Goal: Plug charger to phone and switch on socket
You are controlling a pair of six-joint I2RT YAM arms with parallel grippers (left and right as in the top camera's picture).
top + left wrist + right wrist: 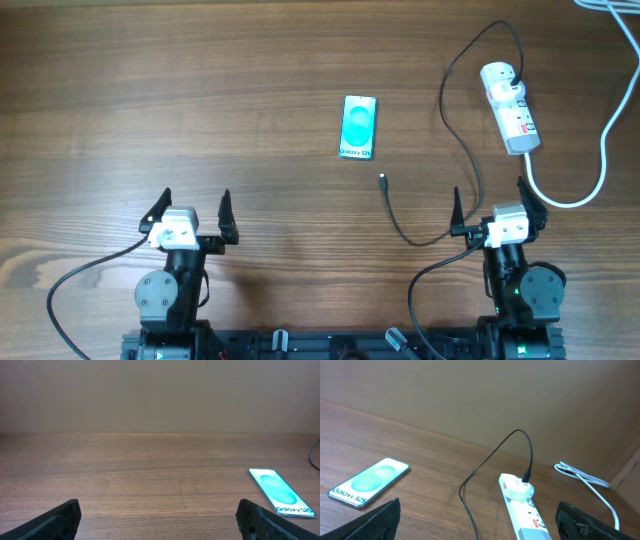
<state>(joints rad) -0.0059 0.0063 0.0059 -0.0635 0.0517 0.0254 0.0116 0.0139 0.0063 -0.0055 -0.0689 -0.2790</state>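
The phone [358,126] lies flat mid-table, teal screen up; it also shows as the phone [281,492] at the right of the left wrist view and the phone [368,482] at the left of the right wrist view. The charger [460,130] is a thin black cable looping from the white plug on the socket [509,107] down to a small plug tip [382,179] lying loose on the wood below the phone. In the right wrist view, the socket [522,510] sits ahead with the charger [492,460] rising from it. My left gripper [192,207] and right gripper [490,200] stand open, holding nothing.
A thick white cord [590,170] runs from the socket's near end and curves off the table's right side. The same white cord [585,480] shows near the back wall in the right wrist view. Black arm cables [80,275] trail by both bases.
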